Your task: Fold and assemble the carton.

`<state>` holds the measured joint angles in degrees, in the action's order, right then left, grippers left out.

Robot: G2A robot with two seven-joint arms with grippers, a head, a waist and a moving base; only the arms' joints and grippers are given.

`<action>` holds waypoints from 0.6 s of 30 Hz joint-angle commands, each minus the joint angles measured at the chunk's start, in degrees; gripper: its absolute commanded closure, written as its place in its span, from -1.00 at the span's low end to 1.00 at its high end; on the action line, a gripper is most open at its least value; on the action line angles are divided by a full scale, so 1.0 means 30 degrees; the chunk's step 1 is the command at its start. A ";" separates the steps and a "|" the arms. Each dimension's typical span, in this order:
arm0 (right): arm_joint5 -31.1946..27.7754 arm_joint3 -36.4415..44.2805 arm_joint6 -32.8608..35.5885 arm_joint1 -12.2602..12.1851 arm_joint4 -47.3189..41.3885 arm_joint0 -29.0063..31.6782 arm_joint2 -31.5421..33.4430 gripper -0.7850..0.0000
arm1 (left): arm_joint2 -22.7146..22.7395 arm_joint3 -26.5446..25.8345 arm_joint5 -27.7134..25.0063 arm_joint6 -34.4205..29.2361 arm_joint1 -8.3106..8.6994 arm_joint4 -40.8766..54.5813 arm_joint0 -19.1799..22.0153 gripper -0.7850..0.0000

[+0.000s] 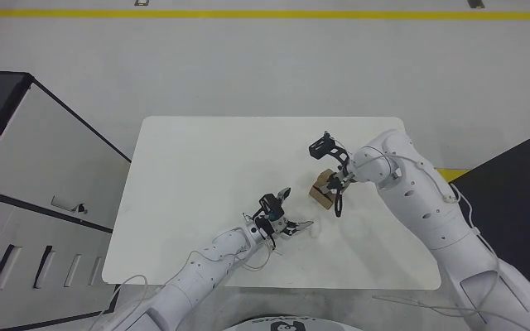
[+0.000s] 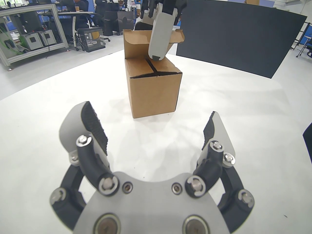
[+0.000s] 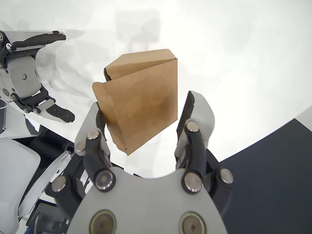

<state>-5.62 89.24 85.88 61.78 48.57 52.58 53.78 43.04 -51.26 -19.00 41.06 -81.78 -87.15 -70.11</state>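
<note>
carton upright, far-right of left gripper, spread wide and empty, not touching; right gripper nearer, open astride raised flap.

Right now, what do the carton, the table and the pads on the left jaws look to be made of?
Carton: brown cardboard with a matte finish, judging by the creased folds and raw cut flap edges.
Table: white, smooth and faintly glossy, since it carries soft reflections. It could be laminate or plastic; I cannot tell which.
Pads: black with a rough texture, probably rubber or foam.
</note>
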 commanded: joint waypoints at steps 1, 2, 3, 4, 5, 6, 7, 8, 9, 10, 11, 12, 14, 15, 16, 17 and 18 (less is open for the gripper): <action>0.0001 -0.0094 -0.0030 0.0016 0.0010 -0.0050 -0.0056 -0.20 | 0.0000 0.0007 -0.0003 0.0001 -0.0001 0.0003 0.0006 -1.00; 0.0002 -0.0136 -0.0056 0.0025 0.0007 -0.0074 -0.0086 -0.12 | 0.0003 0.0013 -0.0006 0.0002 -0.0001 0.0004 0.0013 -1.00; 0.0008 -0.0186 -0.0072 0.0034 -0.0004 -0.0093 -0.0116 -0.07 | 0.0007 0.0021 -0.0012 0.0004 0.0000 0.0006 0.0021 -1.00; -0.0018 -0.0227 -0.0061 0.0043 -0.0019 -0.0120 -0.0151 -0.02 | 0.0010 0.0030 -0.0019 0.0008 0.0001 0.0007 0.0026 -1.00; -0.0024 -0.0273 -0.0078 0.0052 -0.0028 -0.0148 -0.0179 0.04 | 0.0011 0.0037 -0.0024 0.0012 0.0001 0.0007 0.0031 -1.00; -0.0029 -0.0322 -0.0107 0.0061 -0.0032 -0.0172 -0.0208 0.06 | 0.0021 0.0045 -0.0008 0.0019 0.0001 0.0026 0.0032 -1.00; -0.0020 -0.0378 -0.0110 0.0071 -0.0058 -0.0192 -0.0238 0.10 | 0.0023 0.0050 0.0000 0.0022 0.0000 0.0033 0.0031 -1.00; -0.0049 -0.0417 -0.0114 0.0081 -0.0062 -0.0220 -0.0278 0.13 | 0.0026 0.0059 -0.0001 0.0025 0.0000 0.0034 0.0036 -1.00; -0.0054 -0.0460 -0.0134 0.0091 -0.0068 -0.0248 -0.0307 0.16 | 0.0031 0.0070 -0.0008 0.0030 0.0002 0.0035 0.0047 -1.00; -0.0054 -0.0503 -0.0160 0.0101 -0.0073 -0.0270 -0.0339 0.19 | 0.0034 0.0080 -0.0017 0.0036 0.0003 0.0035 0.0053 -1.00; -0.0063 -0.0545 -0.0145 0.0111 -0.0095 -0.0292 -0.0377 0.22 | 0.0037 0.0087 -0.0024 0.0042 0.0004 0.0035 0.0059 -1.00; -0.0067 -0.0578 -0.0148 0.0121 -0.0105 -0.0319 -0.0407 0.22 | 0.0040 0.0095 -0.0029 0.0047 0.0005 0.0034 0.0063 -1.00; -0.0095 -0.0624 -0.0133 0.0137 0.0008 -0.0375 -0.0506 0.18 | 0.0051 0.0099 -0.0002 0.0056 0.0004 0.0058 0.0058 -1.00; -0.0090 -0.0632 -0.0149 0.0146 0.0062 -0.0391 -0.0553 0.15 | 0.0052 0.0101 -0.0003 0.0056 0.0004 0.0058 0.0059 -1.00; -0.0099 -0.0618 -0.0159 0.0157 0.0081 -0.0405 -0.0600 0.15 | 0.0054 0.0105 -0.0004 0.0057 0.0005 0.0058 0.0060 -1.00; -0.0122 -0.0585 -0.0165 0.0166 0.0112 -0.0417 -0.0648 0.15 | 0.0056 0.0111 -0.0007 0.0061 0.0006 0.0058 0.0062 -1.00; -0.0143 -0.0544 -0.0178 0.0173 0.0154 -0.0427 -0.0691 0.13 | 0.0059 0.0118 -0.0011 0.0068 0.0008 0.0056 0.0065 -1.00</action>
<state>-6.00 87.50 85.39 62.28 48.95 51.33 51.80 43.21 -50.93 -19.02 41.25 -81.76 -86.97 -69.92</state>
